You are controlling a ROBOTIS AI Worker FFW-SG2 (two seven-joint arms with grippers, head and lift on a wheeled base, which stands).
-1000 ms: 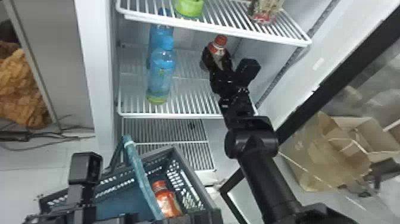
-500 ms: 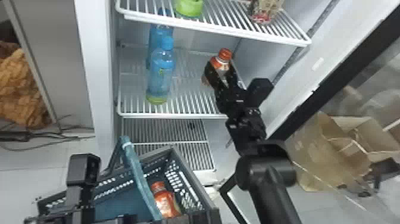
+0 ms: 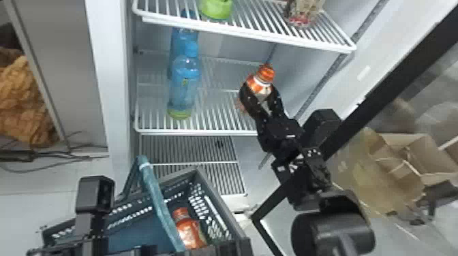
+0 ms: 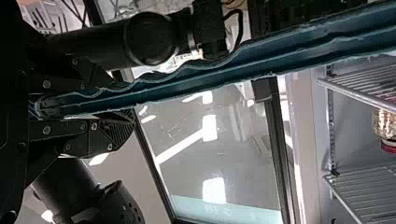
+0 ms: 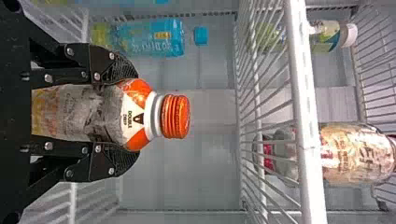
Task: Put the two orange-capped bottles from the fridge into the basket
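Open fridge [image 3: 110,75] in the bkgd, w/ blue bottles [image 3: 185,85] upright on a wire shelf [image 3: 204,132]; R gripper [image 3: 260,94] has an orange-capped bottle [image 3: 255,82] pinched btwn its fingers, cap past the fingertips, near that shelf's R side; second orange-capped bottle [image 3: 191,233] is in the basket [image 3: 219,202], beside the blue handle [image 3: 155,197]; L gripper [image 3: 93,243] is at the basket, fingers closed on the handle, AFAICT from the dark L wrist view.

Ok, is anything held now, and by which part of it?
The right pincer holds an orange-capped plastic bottle by its upper body; the left pincer, the grey plastic basket by its blue-green handle.
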